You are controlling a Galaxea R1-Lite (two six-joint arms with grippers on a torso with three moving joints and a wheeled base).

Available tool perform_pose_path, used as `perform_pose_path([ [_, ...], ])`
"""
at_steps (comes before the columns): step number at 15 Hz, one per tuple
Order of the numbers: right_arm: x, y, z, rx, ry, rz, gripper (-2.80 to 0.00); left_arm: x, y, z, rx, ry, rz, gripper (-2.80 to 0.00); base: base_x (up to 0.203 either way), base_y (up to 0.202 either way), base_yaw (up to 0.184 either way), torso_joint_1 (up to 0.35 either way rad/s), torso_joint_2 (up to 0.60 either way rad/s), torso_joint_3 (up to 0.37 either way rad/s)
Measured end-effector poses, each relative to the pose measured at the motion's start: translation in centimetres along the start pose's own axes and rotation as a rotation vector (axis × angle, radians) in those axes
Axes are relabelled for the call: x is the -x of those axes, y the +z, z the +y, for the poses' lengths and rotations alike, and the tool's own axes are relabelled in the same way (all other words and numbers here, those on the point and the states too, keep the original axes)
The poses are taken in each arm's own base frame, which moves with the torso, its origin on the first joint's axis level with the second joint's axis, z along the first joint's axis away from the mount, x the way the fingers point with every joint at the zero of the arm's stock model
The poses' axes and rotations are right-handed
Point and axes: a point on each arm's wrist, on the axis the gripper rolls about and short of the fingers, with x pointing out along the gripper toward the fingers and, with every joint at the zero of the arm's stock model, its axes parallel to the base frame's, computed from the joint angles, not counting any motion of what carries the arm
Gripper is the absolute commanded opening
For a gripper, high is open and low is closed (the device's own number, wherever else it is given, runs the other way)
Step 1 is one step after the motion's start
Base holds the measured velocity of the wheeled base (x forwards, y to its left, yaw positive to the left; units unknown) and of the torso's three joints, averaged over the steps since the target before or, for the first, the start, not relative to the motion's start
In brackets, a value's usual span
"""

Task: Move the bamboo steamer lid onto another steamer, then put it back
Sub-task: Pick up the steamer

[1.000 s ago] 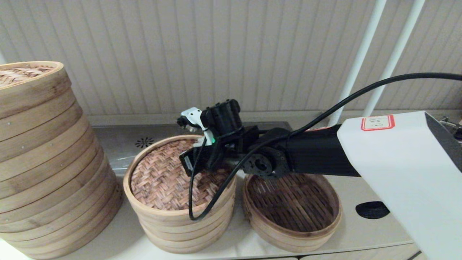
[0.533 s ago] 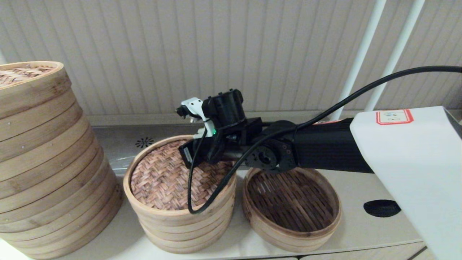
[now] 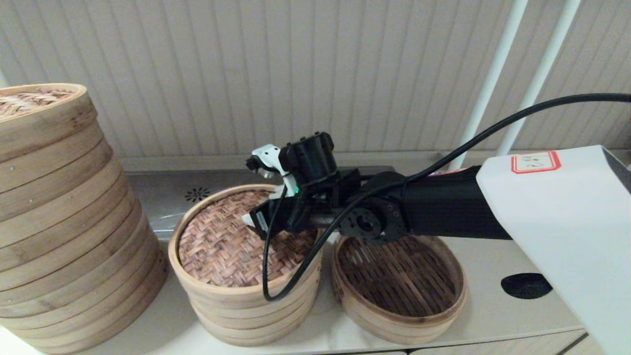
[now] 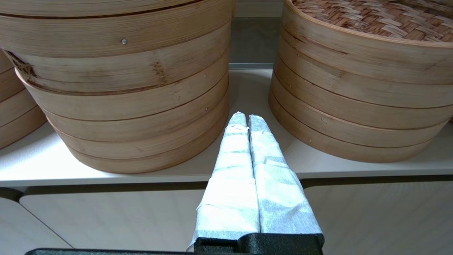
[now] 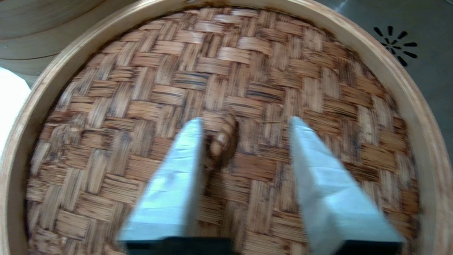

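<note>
1. While the right gripper hangs just over the middle of the lid, its two white-wrapped fingers stand spread apart with nothing between them but the weave below.
2. A small woven knob at the lid's centre lies just beside one finger, inside the gap.
3. The lid sits on the middle stack, its pale rim flush with the tiers under it.
4. Right of that stack, almost touching it, stands the low steamer, uncovered, its dark slatted floor showing; the right arm reaches across above its far edge.
5. A tall wide stack stands at the left of the counter.
6. The left gripper is low at the counter's front edge, facing the gap between the tall stack and the middle stack, its fingers pressed together and empty.
</note>
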Motion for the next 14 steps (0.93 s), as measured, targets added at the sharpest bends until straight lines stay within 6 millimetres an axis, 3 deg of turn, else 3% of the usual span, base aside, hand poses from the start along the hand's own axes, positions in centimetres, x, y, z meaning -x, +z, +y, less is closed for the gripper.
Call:
perform_pose_path([
  [12, -0.25, -0.25, 0.34, 0.000, 0.010, 0.009, 0.00, 0.00, 0.00, 0.00, -0.001, 0.000, 0.000, -2.80, 0.000, 0.000, 0.000, 0.000, 0.00, 0.000],
  [13, -0.26, -0.26, 0.34, 0.000, 0.010, 0.009, -2.80, 0.00, 0.00, 0.00, -0.001, 0.000, 0.000, -2.80, 0.000, 0.000, 0.000, 0.000, 0.00, 0.000],
  [14, -0.29, -0.29, 0.38, 0.000, 0.011, 0.010, -2.80, 0.00, 0.00, 0.00, -0.001, 0.000, 0.000, -2.80, 0.000, 0.000, 0.000, 0.000, 0.00, 0.000],
])
